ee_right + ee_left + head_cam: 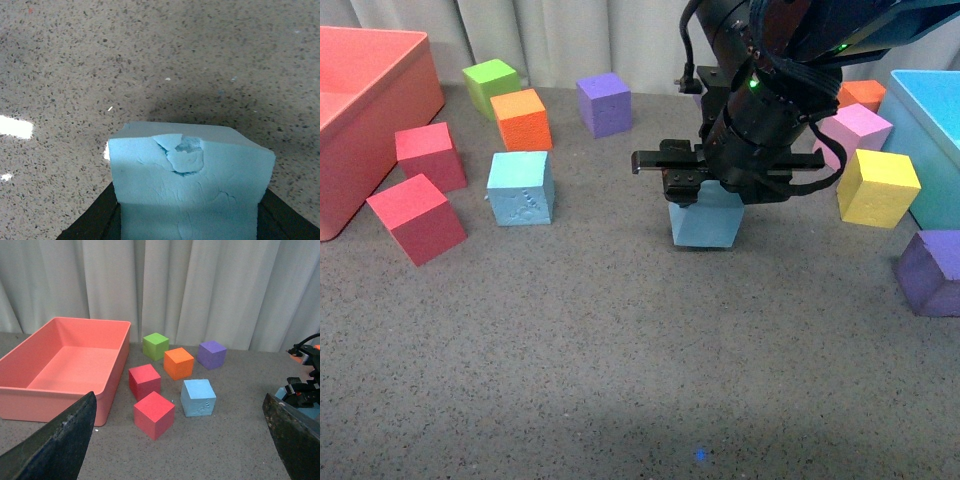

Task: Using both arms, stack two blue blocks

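A sky-blue block with embossed marks (520, 187) sits on the grey table left of centre, and in the left wrist view this block (198, 397) lies ahead of my open left gripper (179, 440), well clear of its fingers (55, 445). The second blue block (705, 224) is at the table's middle, with my right gripper (705, 192) shut on it from above. It fills the lower middle of the right wrist view, a dented blue block (190, 185) between the black fingers (95, 225). I cannot tell whether it touches the table. The left arm is out of the front view.
A red bin (390, 95) stands far left, a turquoise bin (930, 120) far right. Two red cubes (417, 217), a green cube (490, 85), an orange cube (522, 118) and a purple cube (604, 103) surround the marked block. Pink (855, 130), yellow (877, 187) and purple (932, 272) cubes lie right.
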Controlling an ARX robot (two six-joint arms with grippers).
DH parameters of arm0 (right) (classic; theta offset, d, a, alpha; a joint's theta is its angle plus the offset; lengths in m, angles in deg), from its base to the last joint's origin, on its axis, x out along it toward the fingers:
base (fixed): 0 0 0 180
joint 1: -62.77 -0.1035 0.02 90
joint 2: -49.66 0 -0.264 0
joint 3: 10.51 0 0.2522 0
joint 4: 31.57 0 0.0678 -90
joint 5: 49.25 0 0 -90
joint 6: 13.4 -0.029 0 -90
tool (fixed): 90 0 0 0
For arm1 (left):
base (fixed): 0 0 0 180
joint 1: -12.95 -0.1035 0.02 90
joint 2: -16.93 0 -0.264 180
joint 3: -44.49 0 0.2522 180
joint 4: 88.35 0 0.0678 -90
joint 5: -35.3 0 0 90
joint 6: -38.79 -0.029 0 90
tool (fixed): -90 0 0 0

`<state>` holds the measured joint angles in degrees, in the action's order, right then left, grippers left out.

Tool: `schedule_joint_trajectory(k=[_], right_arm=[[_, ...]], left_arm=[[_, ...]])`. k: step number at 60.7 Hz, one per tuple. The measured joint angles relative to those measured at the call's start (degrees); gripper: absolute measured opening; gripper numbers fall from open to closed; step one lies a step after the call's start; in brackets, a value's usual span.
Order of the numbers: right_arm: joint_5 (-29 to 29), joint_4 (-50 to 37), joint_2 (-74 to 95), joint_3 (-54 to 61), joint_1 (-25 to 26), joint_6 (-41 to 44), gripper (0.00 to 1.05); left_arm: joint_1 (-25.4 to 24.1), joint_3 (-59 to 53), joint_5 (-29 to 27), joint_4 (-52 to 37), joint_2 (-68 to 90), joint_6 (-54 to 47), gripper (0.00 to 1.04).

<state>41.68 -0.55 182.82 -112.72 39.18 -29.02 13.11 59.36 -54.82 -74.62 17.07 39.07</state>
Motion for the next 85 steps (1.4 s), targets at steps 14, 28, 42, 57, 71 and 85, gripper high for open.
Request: schedule_joint_trajectory(k=[14,28,42,57,71,85], right_arm=[[-0.6,0.9,1.2,-1.1,-1.1,-0.6,0.47],[-1.0,1.0,1.4,-1.1,-1.4,-0.2,0.65],[-1.3,-0.6,0.3,-0.1,-1.3,-0.7,0.97],[-0.4,-4.3,-7.7,4.5,-0.9,-0.2,0.95],[19.2,-58.2,-14.7,32.1,1.3,11.9,0.65],[15.1,-88.4,-30.7,55.2,8.2,15.1,0.24]], left_arm=[[0.0,0.0,0.0,0.0,0.0,0.0,0.98],[0.0,0.0,0.0,0.0,0.0,0.0,0.98],[0.0,0.0,0.0,0.0,0.0,0.0,0.98],[0.0,0.0,0.0,0.0,0.0,0.0,0.98],[0.0,0.0,0.0,0.0,0.0,0.0,0.98],[0.0,0.0,0.0,0.0,0.0,0.0,0.98]])
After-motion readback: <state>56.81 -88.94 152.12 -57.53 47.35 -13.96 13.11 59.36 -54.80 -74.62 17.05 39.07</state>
